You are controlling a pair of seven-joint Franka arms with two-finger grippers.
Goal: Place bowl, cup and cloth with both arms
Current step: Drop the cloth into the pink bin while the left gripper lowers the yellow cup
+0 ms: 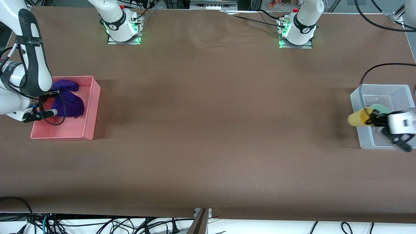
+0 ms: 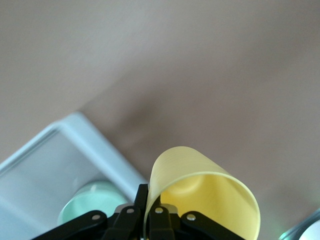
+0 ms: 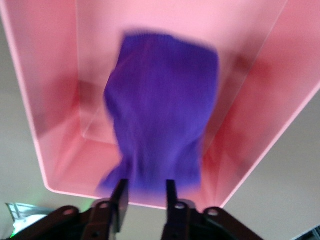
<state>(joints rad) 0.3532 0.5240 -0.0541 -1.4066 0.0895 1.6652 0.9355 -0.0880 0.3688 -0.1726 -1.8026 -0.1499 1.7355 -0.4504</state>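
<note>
Bowl [image 1: 379, 108] half hidden under cup [image 1: 358, 118]

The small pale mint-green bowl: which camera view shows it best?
The front view: the small pale mint-green bowl sits in the clear plastic bin, partly hidden. The left wrist view shows its rim; the right wrist view shows nothing of it.

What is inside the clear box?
The mint-green bowl sits inside the clear bin. The left end effector, holding the yellow cup sideways over the bin's edge, covers part of the bowl and the bin's floor, so anything under it is hidden.
</note>
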